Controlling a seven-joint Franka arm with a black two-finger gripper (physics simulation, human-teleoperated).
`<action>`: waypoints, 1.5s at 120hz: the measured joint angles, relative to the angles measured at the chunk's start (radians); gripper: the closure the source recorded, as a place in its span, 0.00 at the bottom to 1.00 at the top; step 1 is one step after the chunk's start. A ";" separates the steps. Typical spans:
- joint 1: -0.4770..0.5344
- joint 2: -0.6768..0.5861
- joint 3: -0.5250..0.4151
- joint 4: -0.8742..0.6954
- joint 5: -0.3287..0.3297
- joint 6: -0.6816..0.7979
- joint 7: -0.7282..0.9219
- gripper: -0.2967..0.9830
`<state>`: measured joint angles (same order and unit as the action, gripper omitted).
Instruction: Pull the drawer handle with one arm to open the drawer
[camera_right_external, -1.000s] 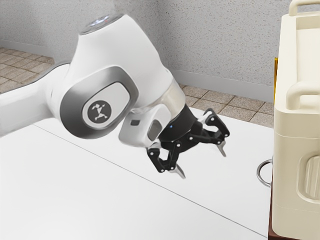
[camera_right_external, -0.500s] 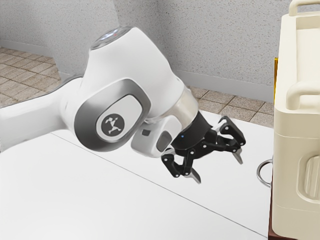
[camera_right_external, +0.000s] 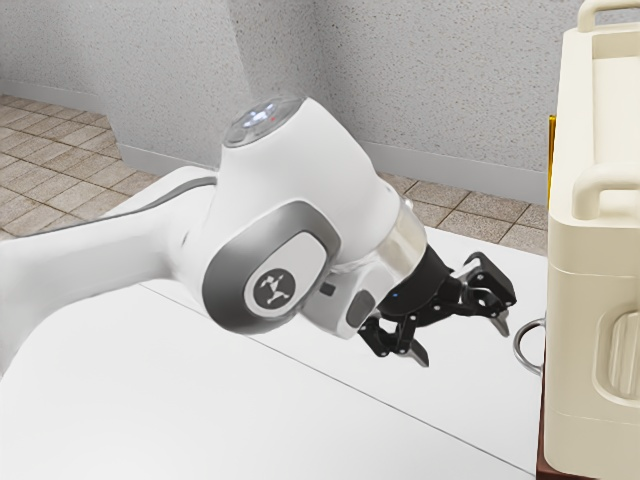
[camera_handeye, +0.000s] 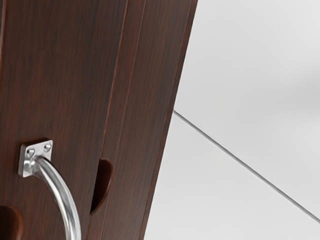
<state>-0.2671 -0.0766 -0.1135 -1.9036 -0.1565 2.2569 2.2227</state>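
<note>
My gripper (camera_right_external: 465, 334) is open, its two fingers spread wide with nothing between them, above the white table. Just past it toward the exterior view's right is the curved metal drawer handle (camera_right_external: 519, 352), a short gap away and not touched. In the wrist view the silver handle (camera_handeye: 63, 194) curves out from a screwed mounting plate on the dark wooden drawer front (camera_handeye: 55, 95). Its lower part runs out of the picture there. The drawer front looks flush with the cabinet around it.
A cream case (camera_right_external: 590, 330) with raised grips stands above the dark wooden cabinet at the exterior view's right, close to my gripper. The white table (camera_right_external: 300, 420) with a thin dark seam lies beneath the arm. A yellow edge (camera_right_external: 552, 160) shows behind the case.
My arm and gripper have moved toward the exterior view's right and slightly down, nearer the handle. The fingers stay apart, and the handle and cabinet have not moved.
</note>
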 joint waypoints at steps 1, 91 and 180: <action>0.000 0.001 0.000 0.000 0.000 0.002 0.001 0.23; -0.015 0.051 0.000 -0.011 0.044 0.087 0.044 0.23; -0.053 0.082 0.034 -0.018 0.053 0.122 0.058 0.23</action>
<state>-0.3204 0.0059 -0.0794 -1.9216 -0.1035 2.3789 2.2803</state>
